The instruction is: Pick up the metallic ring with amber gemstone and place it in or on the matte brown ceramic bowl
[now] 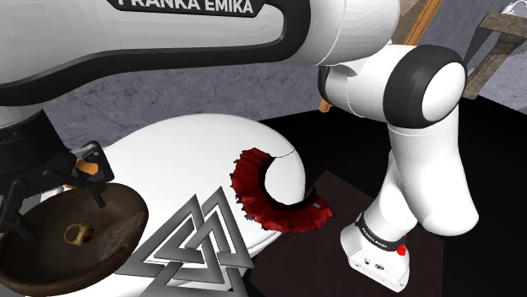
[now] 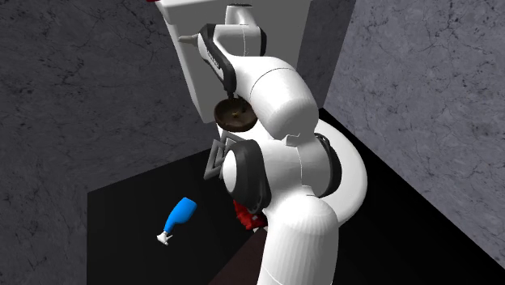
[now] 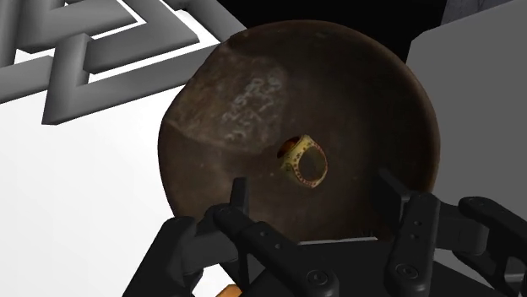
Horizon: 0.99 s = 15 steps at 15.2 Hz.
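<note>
The brown bowl [image 1: 110,221] stands on the white round table [image 1: 182,143] at the shoulder view's lower left. A gold-coloured ring with an amber stone [image 1: 80,234] lies inside it, near the middle, touching no finger. In the wrist view the ring [image 3: 306,162] rests on the floor of the bowl [image 3: 253,101], just beyond my gripper [image 3: 314,194]. The gripper is open, its fingers [image 3: 239,198] well apart and holding nothing. From the second exterior view the gripper [image 2: 231,99] hangs right over the bowl [image 2: 235,119].
A grey ornament of interlaced triangles [image 1: 198,240] lies beside the bowl. A dark red curved object [image 1: 270,198] sits at the table's edge near the stand. A blue bottle [image 2: 178,217] lies on the dark floor. A white cabinet [image 2: 190,36] stands behind the table.
</note>
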Tool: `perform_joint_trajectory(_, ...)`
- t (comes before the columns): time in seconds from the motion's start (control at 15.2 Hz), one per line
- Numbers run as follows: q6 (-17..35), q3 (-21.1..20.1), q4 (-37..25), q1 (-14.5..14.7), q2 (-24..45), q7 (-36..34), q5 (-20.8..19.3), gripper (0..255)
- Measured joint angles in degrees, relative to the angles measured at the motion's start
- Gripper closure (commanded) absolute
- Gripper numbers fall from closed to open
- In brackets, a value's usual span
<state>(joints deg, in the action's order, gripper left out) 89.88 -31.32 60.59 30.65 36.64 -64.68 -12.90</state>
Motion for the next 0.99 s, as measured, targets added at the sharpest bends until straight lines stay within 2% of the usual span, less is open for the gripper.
perform_joint_trajectory(0.26,0.0,0.0,0.0,0.0,0.0,0.0,0.0,0)
perform_joint_trajectory(0.66,-11.0,1.1,-16.4,4.6,5.3,0.7,-1.8,0)
perform_joint_trajectory(0.99,-11.7,1.1,-17.7,4.9,5.6,0.9,-1.9,0)
